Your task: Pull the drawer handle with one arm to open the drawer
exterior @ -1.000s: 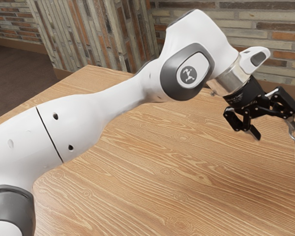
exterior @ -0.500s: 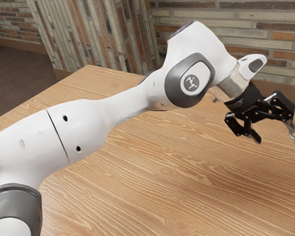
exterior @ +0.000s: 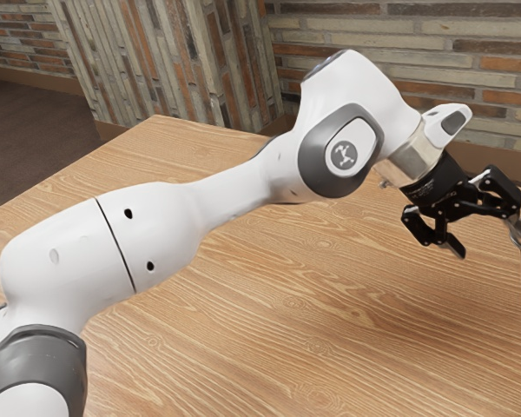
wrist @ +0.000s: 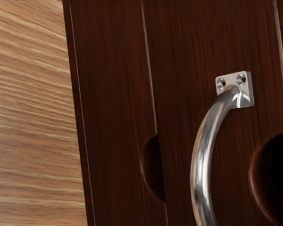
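Because the gripper (exterior: 489,240) stands with its fingers apart, the drawer handle (wrist: 201,165) matters most: it lies just beside the cabinet-side fingertip (contact I can't confirm), long axis roughly along the cabinet (wrist: 113,117) edge, probably needing hooking before any pull.

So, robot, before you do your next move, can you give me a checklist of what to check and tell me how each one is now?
1. Gripper open: ok, its fingers stand wide apart.
2. Gripper up close to the handle: ok, one finger is right by it.
3. Handle fixed on: ok at one end, where its plate sits against the dark wooden front.
4. Handle between the two fingers: cannot tell.
5. Both fingers holding the handle: not ok, the other finger is well away from it.
6. Drawer pulled open: cannot tell.
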Motion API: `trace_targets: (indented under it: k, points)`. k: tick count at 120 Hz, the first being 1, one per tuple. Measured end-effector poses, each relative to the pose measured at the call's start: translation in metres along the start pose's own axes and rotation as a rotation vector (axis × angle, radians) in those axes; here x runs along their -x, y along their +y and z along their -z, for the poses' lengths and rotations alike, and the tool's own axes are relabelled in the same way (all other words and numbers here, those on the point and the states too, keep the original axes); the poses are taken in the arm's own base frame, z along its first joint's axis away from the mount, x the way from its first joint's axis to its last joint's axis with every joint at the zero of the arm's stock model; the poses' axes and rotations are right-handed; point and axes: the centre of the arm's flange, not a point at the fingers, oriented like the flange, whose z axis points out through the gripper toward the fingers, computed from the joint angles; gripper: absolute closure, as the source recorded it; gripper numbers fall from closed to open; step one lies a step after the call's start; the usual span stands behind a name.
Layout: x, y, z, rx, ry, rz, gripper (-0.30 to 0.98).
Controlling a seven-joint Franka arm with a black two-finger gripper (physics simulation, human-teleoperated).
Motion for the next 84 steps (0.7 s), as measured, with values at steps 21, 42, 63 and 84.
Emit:
trace_targets:
  k: [21,42,63,84]
  points:
    - [-0.002,0.0,0.0,0.01,0.014,0.004,0.03]
    - [-0.004,-0.003,-0.004,0.013,0.016,0.01,0.04]
    - [-0.005,-0.006,-0.01,0.009,0.011,0.018,0.04]
    - [-0.005,-0.008,-0.014,0.011,0.005,0.027,0.05]
